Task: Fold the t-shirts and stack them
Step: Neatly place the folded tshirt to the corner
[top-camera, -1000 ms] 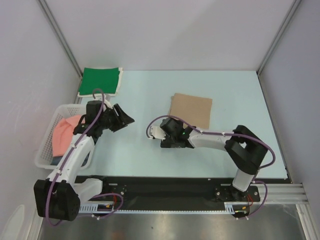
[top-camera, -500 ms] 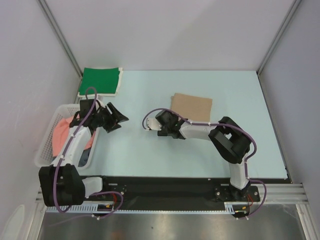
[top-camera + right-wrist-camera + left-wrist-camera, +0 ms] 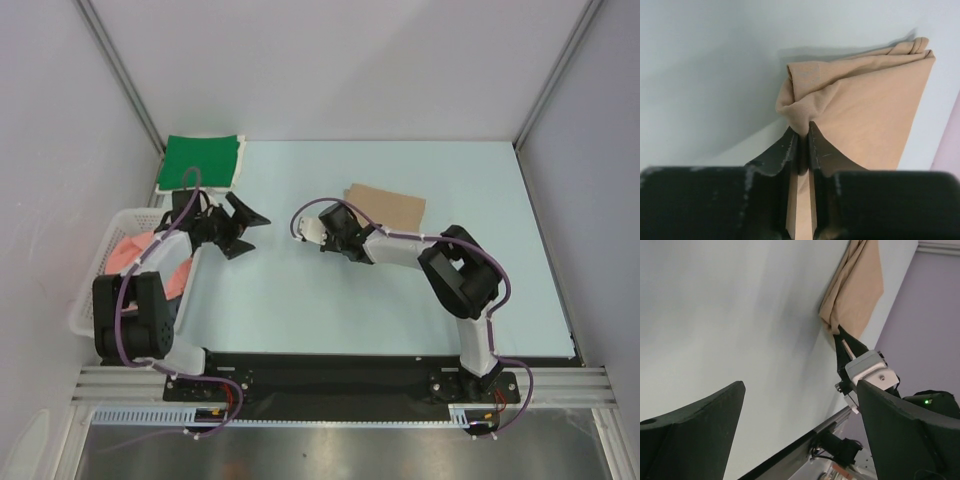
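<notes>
Far left first: the white lattice basket [image 3: 92, 300] sits at the left edge of the bench [image 3: 300, 300], and the salmon pink t-shirt [image 3: 128, 250] is lying crumpled inside it. My left arm reaches across the top of the basket, so part of what's in there is hidden.

Behind the basket, in the far left corner of the bench, the green t-shirt [image 3: 200, 162] lies flat as a folded rectangle. Nothing is on top of it.

Just right of the basket is my left gripper [image 3: 250, 228], with its jaws spread wide and nothing between them. In the wrist view [image 3: 800, 387] there's only bare bench between the two dark fingers. It's well apart from both the green shirt and the tan one.

Further right, around the middle of the bench, my right gripper [image 3: 343, 215] is clamped down on the near left corner of the tan t-shirt [image 3: 395, 205]. The right wrist view shows it best: the fingers [image 3: 802, 132] are nearly together with a fold of cloth pinched between the tips, and the tan t-shirt [image 3: 865, 100] puckers into a little bunched knot right there. The left wrist camera catches the same pinch from the side, with the tan cloth [image 3: 855, 290] fanning out beyond the fingertips.

The rest of that shirt is a folded rectangle on the bench, running off to the right and toward the back.
</notes>
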